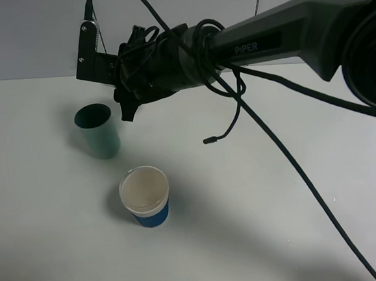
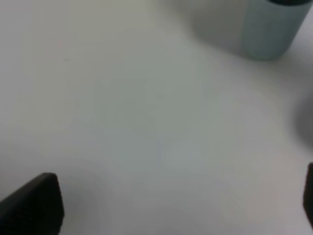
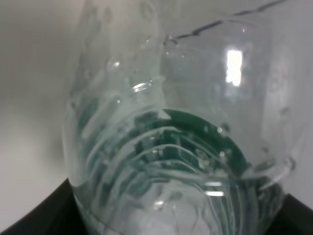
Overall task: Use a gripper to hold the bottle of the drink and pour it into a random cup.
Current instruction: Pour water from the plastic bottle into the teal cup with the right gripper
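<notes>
**cupwatcher:** How far along is the pour?

**me:** Overhead cam first. My right gripper [image 1: 126, 72] hangs at roughly 12 o'clock of the teal cup [image 1: 97, 129]. The blue cup [image 1: 145, 196] with the white inside sits at about 5 o'clock of the teal one. I can't make out the bottle under my arm from up there, and I can't see any liquid in either cup.

**cupwatcher:** And the other arm?

**me:** On the left wrist cam my left gripper [image 2: 168, 205] is spread wide with nothing in it, well apart from the teal cup. On the right wrist cam the bottle of the drink [image 3: 166, 147] fills the shot, clamped in my right jaws with liquid inside. I reckon the grab and carry are done and the actual pour is left.
</notes>
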`<action>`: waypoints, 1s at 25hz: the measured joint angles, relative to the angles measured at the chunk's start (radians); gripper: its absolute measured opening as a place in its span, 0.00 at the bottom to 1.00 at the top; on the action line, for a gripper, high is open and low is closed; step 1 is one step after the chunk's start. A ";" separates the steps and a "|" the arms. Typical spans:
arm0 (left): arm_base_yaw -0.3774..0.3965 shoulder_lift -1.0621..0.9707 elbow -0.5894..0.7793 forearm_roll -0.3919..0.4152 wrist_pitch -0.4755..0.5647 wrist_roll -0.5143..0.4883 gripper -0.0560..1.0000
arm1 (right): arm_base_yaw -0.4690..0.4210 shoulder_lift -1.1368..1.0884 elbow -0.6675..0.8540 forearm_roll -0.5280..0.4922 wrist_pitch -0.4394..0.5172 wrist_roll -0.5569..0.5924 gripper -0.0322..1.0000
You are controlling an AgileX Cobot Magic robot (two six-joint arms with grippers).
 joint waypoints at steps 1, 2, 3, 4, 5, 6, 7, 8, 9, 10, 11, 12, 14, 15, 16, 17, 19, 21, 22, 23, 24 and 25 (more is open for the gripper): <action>0.000 0.000 0.000 0.000 0.000 0.000 0.99 | 0.001 -0.001 0.000 0.000 0.011 -0.014 0.59; 0.000 0.000 0.000 0.000 0.000 0.000 0.99 | 0.002 -0.001 0.000 -0.001 0.024 -0.033 0.59; 0.000 0.000 0.000 0.000 0.000 0.000 0.99 | 0.003 -0.001 0.000 -0.001 0.032 -0.048 0.59; 0.000 0.000 0.000 0.000 0.000 0.000 0.99 | 0.003 -0.001 0.000 -0.002 0.042 -0.065 0.59; 0.000 0.000 0.000 0.000 0.000 0.000 0.99 | 0.003 -0.001 0.000 -0.002 0.047 -0.078 0.59; 0.000 0.000 0.000 0.000 0.000 0.000 0.99 | 0.004 -0.001 0.000 -0.002 0.049 -0.084 0.59; 0.000 0.000 0.000 0.000 0.000 0.000 0.99 | 0.005 -0.001 0.000 -0.002 0.052 -0.088 0.59; 0.000 0.000 0.000 0.000 0.000 0.000 0.99 | 0.008 -0.001 -0.001 -0.002 0.056 -0.091 0.59; 0.000 0.000 0.000 0.000 0.000 0.000 0.99 | 0.011 -0.001 -0.003 -0.004 0.059 -0.092 0.59; 0.000 0.000 0.000 0.000 0.000 0.000 0.99 | 0.015 -0.001 -0.003 -0.008 0.059 -0.093 0.59; 0.000 0.000 0.000 0.000 0.000 0.000 0.99 | 0.018 -0.001 -0.003 -0.010 0.059 -0.100 0.59; 0.000 0.000 0.000 0.000 0.000 0.000 0.99 | 0.021 -0.001 -0.003 -0.012 0.059 -0.109 0.59; 0.000 0.000 0.000 0.001 0.000 0.000 0.99 | 0.023 -0.001 -0.003 -0.015 0.057 -0.137 0.59; 0.000 0.000 0.000 0.001 0.000 0.000 0.99 | 0.024 -0.001 -0.003 -0.015 0.057 -0.153 0.59; 0.000 0.000 0.000 0.001 0.000 0.000 0.99 | 0.024 -0.001 -0.003 -0.016 0.061 -0.168 0.59; 0.000 0.000 0.000 0.001 0.000 0.000 0.99 | 0.024 -0.001 -0.003 -0.016 0.066 -0.176 0.59; 0.000 0.000 0.000 0.001 0.000 0.000 0.99 | 0.024 -0.001 -0.003 -0.016 0.075 -0.189 0.59; 0.000 0.000 0.000 0.001 0.000 0.000 0.99 | 0.024 -0.001 -0.003 -0.016 0.088 -0.191 0.59; 0.000 0.000 0.000 0.001 0.000 0.000 0.99 | 0.024 -0.001 -0.003 -0.016 0.098 -0.195 0.59; 0.000 0.000 0.000 0.001 0.000 0.000 0.99 | 0.024 -0.001 -0.003 -0.016 0.105 -0.203 0.59; 0.000 0.000 0.000 0.001 0.000 0.000 0.99 | 0.024 -0.001 -0.003 -0.016 0.111 -0.213 0.59; 0.000 0.000 0.000 0.001 0.000 0.000 0.99 | 0.024 -0.001 -0.003 -0.016 0.115 -0.223 0.59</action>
